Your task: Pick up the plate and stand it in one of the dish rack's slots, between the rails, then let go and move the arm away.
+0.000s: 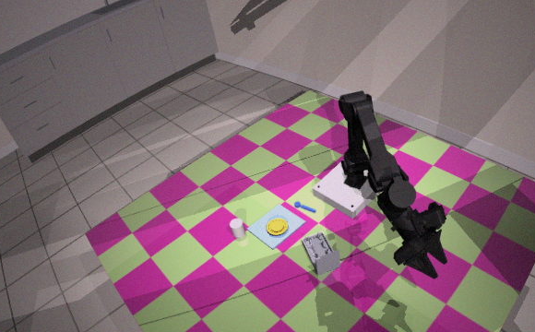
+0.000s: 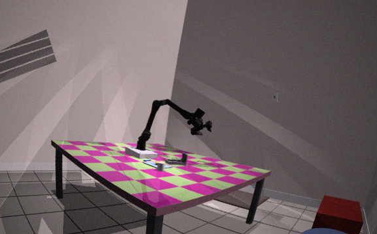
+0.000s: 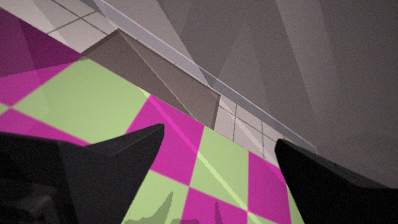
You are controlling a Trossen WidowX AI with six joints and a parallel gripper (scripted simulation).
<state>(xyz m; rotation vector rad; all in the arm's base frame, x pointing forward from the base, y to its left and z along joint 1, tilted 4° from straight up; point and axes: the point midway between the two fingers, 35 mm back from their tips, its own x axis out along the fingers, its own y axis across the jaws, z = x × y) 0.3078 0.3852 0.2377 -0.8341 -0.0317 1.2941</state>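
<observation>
A yellow plate [image 1: 277,226] lies flat on a light blue mat [image 1: 260,230] in the top view; in the exterior view it is a small yellow spot, mostly hidden. The grey dish rack [image 1: 326,262] [image 2: 184,159] stands on the table close to the mat, with a tall panel at one end; its slots are empty. My gripper [image 1: 441,270] [image 2: 204,130] [image 3: 219,137] is open and empty. It hangs high above the table, beyond the rack on the side away from the plate. Neither plate nor rack shows in the wrist view.
A white cylinder [image 1: 237,228] [image 2: 160,166] stands beside the mat, on the side away from the rack. A blue spoon-like thing [image 1: 306,207] [image 2: 147,160] lies between the mat and the arm's white base [image 1: 341,195] [image 2: 140,153]. The wrist view shows the table's edge and the floor beyond.
</observation>
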